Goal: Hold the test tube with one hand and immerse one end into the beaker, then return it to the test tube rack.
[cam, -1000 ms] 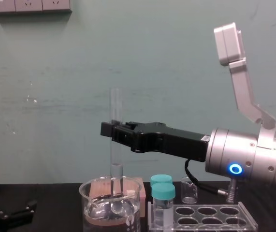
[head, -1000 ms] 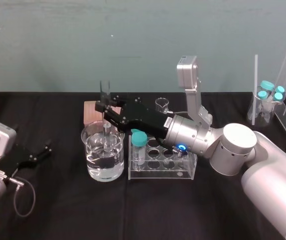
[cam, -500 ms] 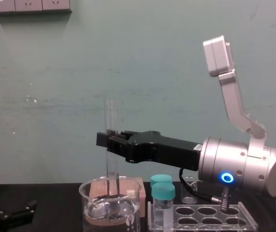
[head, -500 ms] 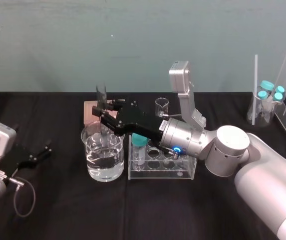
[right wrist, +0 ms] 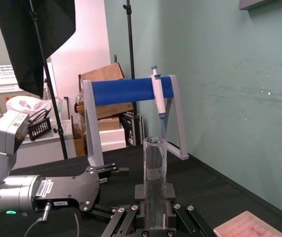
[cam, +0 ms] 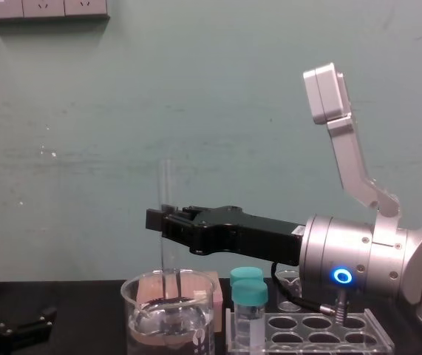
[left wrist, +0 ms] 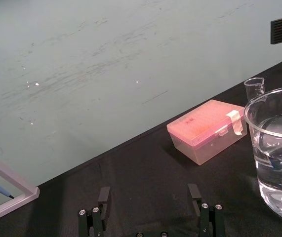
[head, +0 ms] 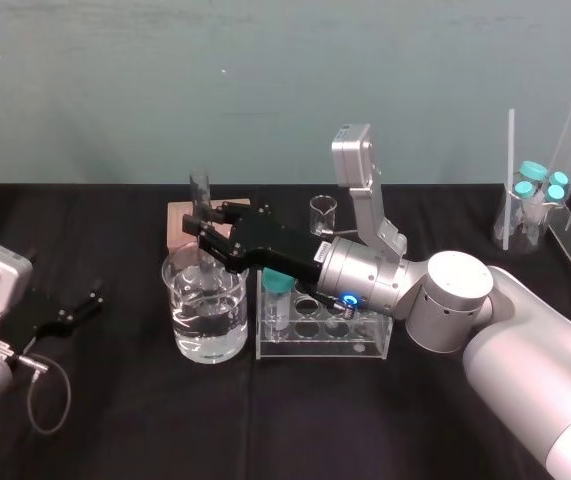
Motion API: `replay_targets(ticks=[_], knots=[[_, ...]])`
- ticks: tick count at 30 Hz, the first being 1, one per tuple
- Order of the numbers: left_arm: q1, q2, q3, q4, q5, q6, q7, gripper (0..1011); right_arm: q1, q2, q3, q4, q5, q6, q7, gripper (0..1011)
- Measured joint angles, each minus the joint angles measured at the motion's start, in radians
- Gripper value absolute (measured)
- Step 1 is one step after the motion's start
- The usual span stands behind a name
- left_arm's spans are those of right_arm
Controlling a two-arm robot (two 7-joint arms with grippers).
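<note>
Black table point(head: 115, 420) inspected: right hand point(cam: 163, 220) clamped mid-shaft on upright test tube point(cam: 166, 181), lower end inside beaker point(head: 205, 315) at 9 o'clock of test tube rack point(head: 325, 342); glass judged light, rigid, slippery, fragile; left hand point(left wrist: 149, 197) parked, fingers apart.

The right arm reaches in level from the right of the beaker point(head: 181, 300), the blue ring on its silver wrist lit. The right gripper point(head: 201, 222) sits directly above the beaker, fingers pinched on the test tube point(head: 200, 186). The left gripper point(head: 77, 306) lies low, well left of the beaker, fingers spread apart.
</note>
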Motion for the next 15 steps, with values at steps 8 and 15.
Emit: replay_targets(ticks=[8,15], knots=[[0.000,0.000,0.000,0.000,0.000,0.000,0.000,1000,0.001,-0.001,0.006,0.003,-0.004,0.000,0.001,228],[0.000,0.000,0.000,0.000,0.000,0.000,0.000,1000,0.000,0.001,0.009,0.002,-0.008,0.004,0.003,227]])
